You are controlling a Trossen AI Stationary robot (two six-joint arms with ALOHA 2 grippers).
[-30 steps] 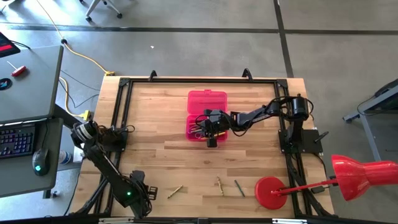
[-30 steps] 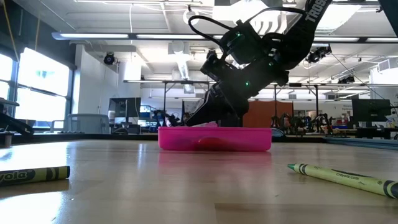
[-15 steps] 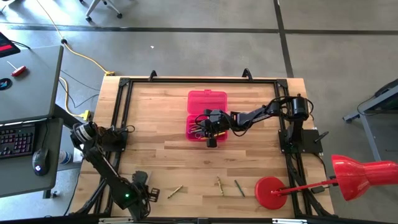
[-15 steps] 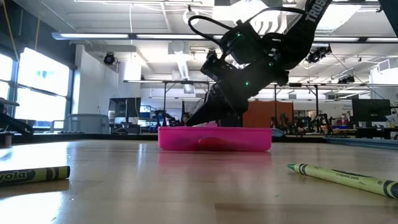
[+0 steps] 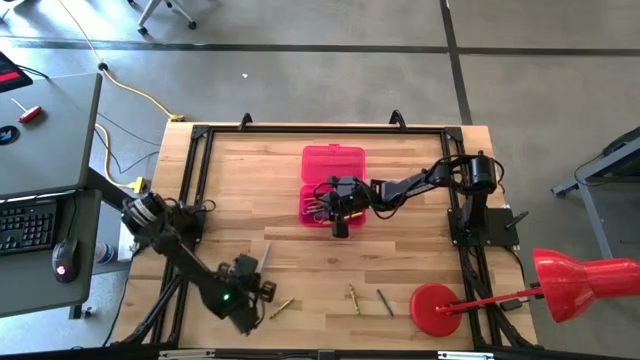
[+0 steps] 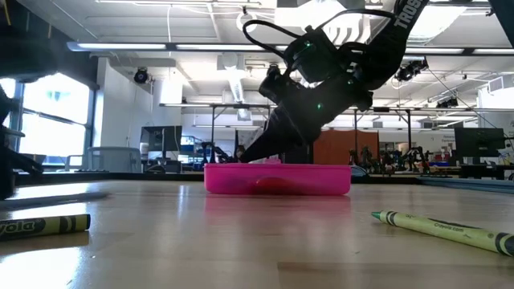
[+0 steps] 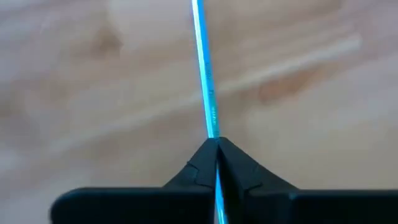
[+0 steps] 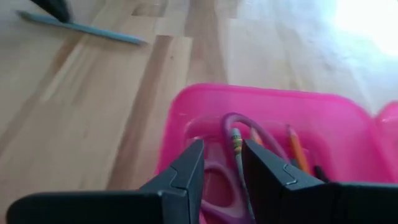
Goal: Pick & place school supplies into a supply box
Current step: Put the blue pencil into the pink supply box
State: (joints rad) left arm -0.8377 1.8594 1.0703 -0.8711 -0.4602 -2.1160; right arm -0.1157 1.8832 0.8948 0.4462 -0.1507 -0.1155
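Gripping a blue pencil [image 7: 205, 81], left pincer [image 7: 216, 149], pencil's ends cropped.

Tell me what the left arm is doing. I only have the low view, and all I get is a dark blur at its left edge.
Observer: The left gripper is shut on a thin blue pencil, well away from the box.
Operator: Is anything inside the pink box? I only see its side.
Observer: Yes, the supply box holds purple scissors and orange pencils.
Operator: And the right gripper above it?
Observer: The right gripper hangs open over the box, and an eraser-tipped pencil lying in the box shows between its fingers.
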